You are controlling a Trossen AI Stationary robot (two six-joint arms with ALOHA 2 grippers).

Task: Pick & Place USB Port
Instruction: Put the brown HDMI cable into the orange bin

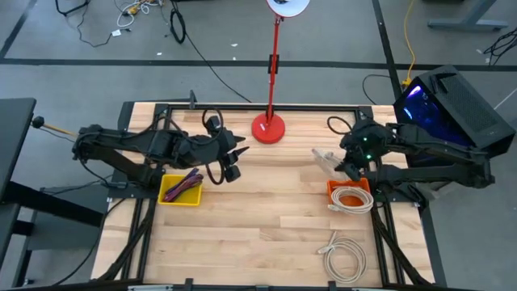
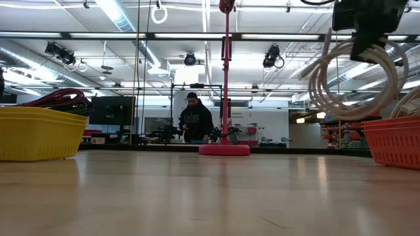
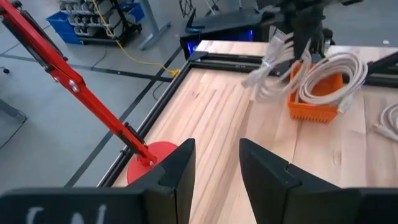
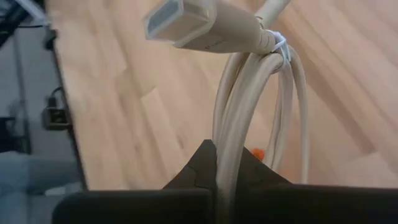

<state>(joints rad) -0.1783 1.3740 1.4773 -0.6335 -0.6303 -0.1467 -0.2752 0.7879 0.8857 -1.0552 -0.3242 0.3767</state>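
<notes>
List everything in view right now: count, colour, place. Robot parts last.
Held cable coil: 1, beige, bundled, lifted above the table just left of the orange basket.
Orange basket: 1, right side of table, another beige coil inside.
Loose cable coil: 1, beige, on the table near the front right.
Yellow basket: 1, left side of table, red and dark cables inside.
Red stand: 1, round base at the table's back centre, pole rising.
Black box: 1, blue-lit, off the table's right rear corner.
Person: 1, dark top, in the room beyond the table.
Left gripper: open, empty, beside the yellow basket.
Right gripper: shut on the held cable coil.
</notes>
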